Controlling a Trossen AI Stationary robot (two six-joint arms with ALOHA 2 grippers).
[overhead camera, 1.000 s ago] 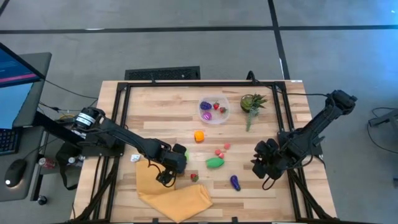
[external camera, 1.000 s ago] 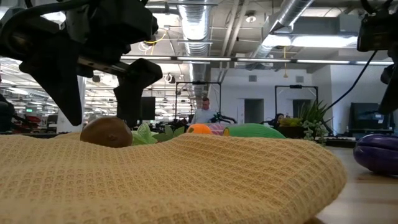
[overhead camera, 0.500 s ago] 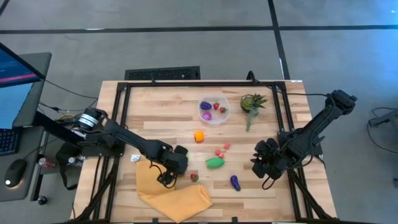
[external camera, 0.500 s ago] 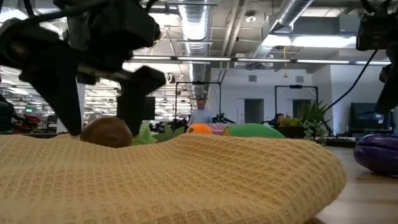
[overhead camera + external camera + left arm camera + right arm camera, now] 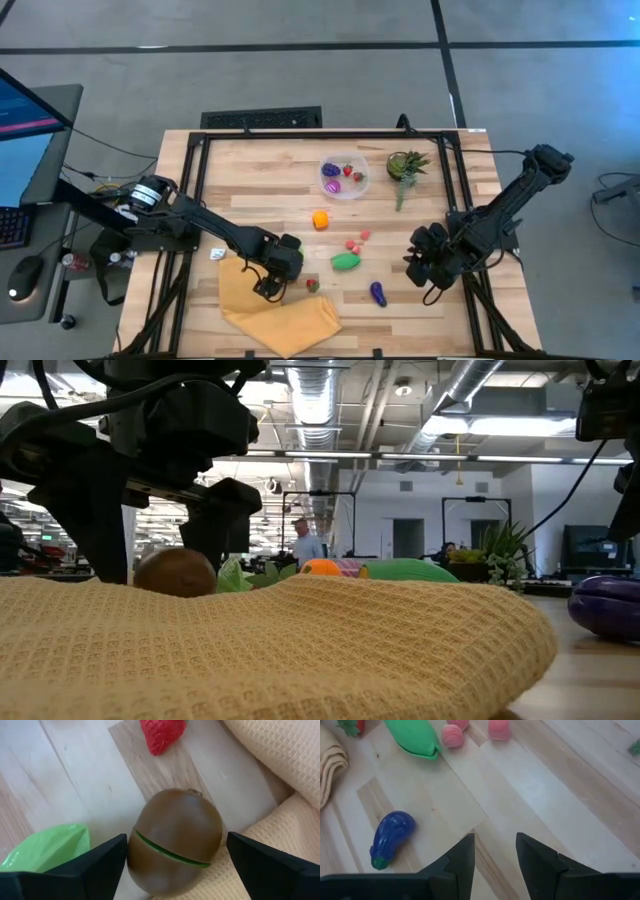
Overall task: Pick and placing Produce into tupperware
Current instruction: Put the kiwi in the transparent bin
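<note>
A pale wooden table (image 5: 260,170) carries scattered produce (image 5: 346,261), a tupperware (image 5: 343,178), a plant (image 5: 406,165) and a yellow cloth (image 5: 280,318).

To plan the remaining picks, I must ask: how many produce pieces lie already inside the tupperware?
4 can be seen inside the tupperware: a dark purple piece, a magenta piece, and two small red pieces. More may be hidden beneath them.
</note>
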